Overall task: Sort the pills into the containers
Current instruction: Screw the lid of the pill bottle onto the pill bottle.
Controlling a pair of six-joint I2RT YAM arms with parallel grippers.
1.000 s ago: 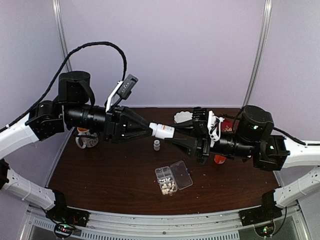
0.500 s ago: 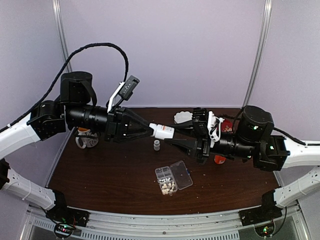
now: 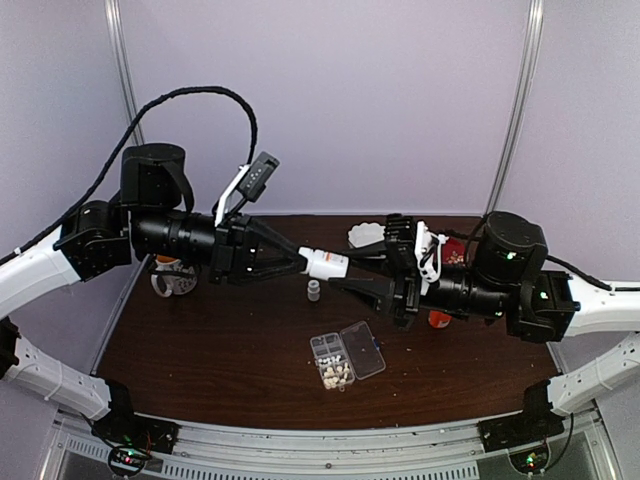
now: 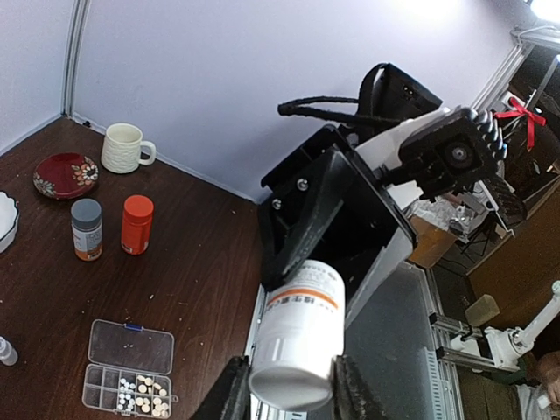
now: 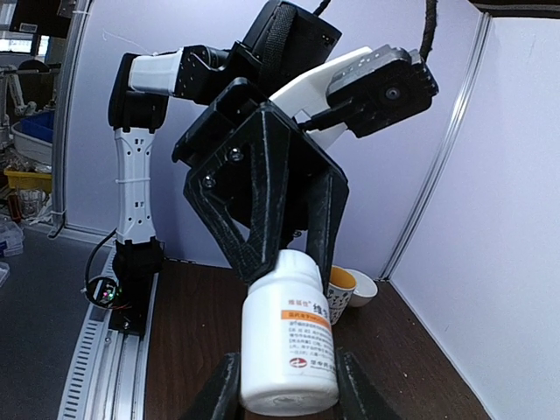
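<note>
The left jaws and right jaws both grasp a white plastic pill bottle (image 3: pixel 323 262) at mid-frame. Some small cream pills (image 3: pixel 337 377) fill the clear plastic organiser box (image 3: pixel 322 347); several cells look empty, so sorting seems unfinished.

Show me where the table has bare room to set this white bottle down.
Widest bare wood: the front-left of the table, between the mug and the organiser box. A smaller patch lies front-right of the box. Crowded: the back, around the small vial, white dish and orange bottle.

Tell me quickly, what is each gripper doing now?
Left gripper: jaws closed on the white bottle.
Right gripper: jaws closed on the same bottle.
</note>
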